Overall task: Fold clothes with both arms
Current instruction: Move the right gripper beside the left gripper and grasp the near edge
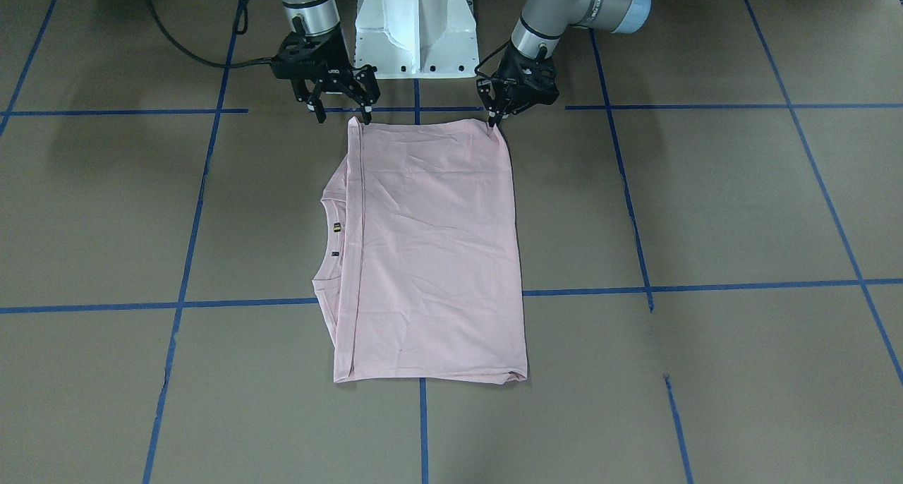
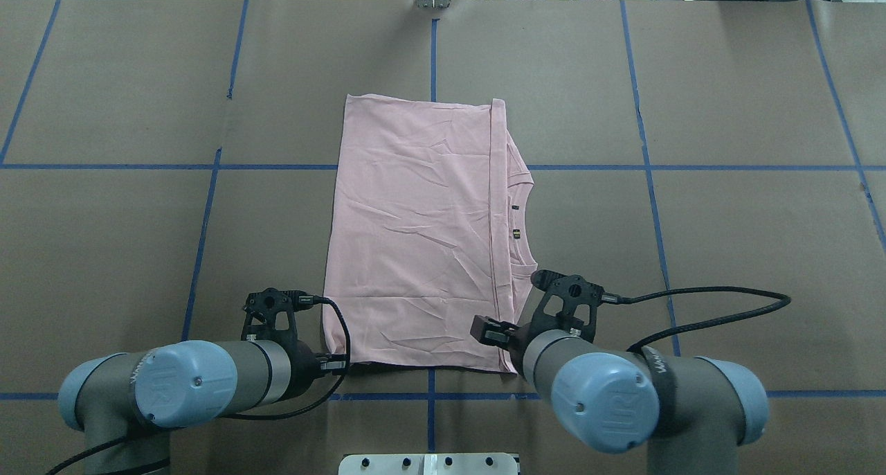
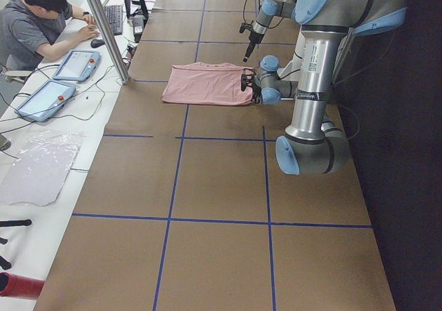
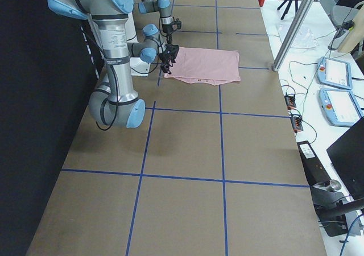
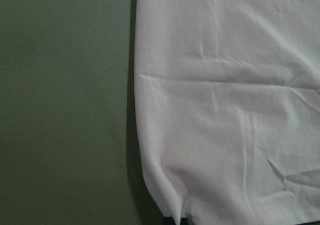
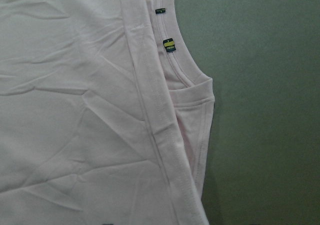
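Note:
The pale pink T-shirt (image 1: 430, 251) lies folded into a long rectangle on the brown table, its collar and neck labels (image 2: 516, 234) poking out along one side. The print is hidden. In the front-facing view my left gripper (image 1: 492, 122) is shut on the shirt's near corner, and the cloth (image 5: 225, 110) puckers toward the fingers in the left wrist view. My right gripper (image 1: 343, 117) stands open at the other near corner, one fingertip (image 1: 367, 119) at the folded hem. The right wrist view shows the hem and collar (image 6: 172, 70) from just above.
The white pedestal base (image 1: 416, 32) stands just behind the shirt's near edge. Blue tape lines (image 1: 423, 427) grid the table. A black cable (image 2: 692, 309) loops beside the right wrist. A person (image 3: 41, 21) sits at a side bench with tablets (image 3: 76, 63), beyond a metal pole (image 3: 103, 27).

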{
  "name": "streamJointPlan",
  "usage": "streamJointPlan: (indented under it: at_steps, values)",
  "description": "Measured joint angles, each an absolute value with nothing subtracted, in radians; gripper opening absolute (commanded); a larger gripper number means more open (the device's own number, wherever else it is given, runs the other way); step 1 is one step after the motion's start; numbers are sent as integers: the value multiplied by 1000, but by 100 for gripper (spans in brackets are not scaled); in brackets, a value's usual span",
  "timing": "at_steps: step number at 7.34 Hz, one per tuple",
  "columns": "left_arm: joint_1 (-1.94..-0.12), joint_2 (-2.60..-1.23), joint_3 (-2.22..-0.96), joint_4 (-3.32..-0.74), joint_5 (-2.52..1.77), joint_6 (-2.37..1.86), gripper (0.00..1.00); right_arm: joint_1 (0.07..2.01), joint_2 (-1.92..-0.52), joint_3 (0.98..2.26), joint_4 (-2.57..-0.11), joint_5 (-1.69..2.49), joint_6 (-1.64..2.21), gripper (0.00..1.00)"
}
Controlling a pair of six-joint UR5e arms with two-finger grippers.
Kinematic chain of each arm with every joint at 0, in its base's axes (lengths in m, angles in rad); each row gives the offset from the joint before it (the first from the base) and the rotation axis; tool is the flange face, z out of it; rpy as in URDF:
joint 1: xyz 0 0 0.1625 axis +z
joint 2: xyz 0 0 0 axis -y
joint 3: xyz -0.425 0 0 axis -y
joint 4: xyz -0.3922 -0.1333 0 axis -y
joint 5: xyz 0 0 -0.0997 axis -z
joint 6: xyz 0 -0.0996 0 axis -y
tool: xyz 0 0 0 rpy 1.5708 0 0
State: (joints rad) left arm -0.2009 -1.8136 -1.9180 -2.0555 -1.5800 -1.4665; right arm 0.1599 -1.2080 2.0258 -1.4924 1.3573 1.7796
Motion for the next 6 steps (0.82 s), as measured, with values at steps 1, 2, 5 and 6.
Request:
streamJointPlan:
  at_steps: [1, 2, 5, 6]
  values:
    - [-201, -1816, -1919, -2056, -1580, -1466, 0, 158, -1151, 1994, -1551, 1373, 1871, 74]
    - [-201, -1817, -1919, -2056, -1580, -1466, 0, 161, -1126, 1968, -1575, 1385, 1936, 74]
    - [-201, -1818, -1926, -2056, -1579, -1466, 0, 175, -1107, 1909, -1598, 1428, 1992, 73]
    - [-201, -1818, -1926, -2056, -1578, -1466, 0, 175, -1100, 1889, -1598, 1434, 1993, 70]
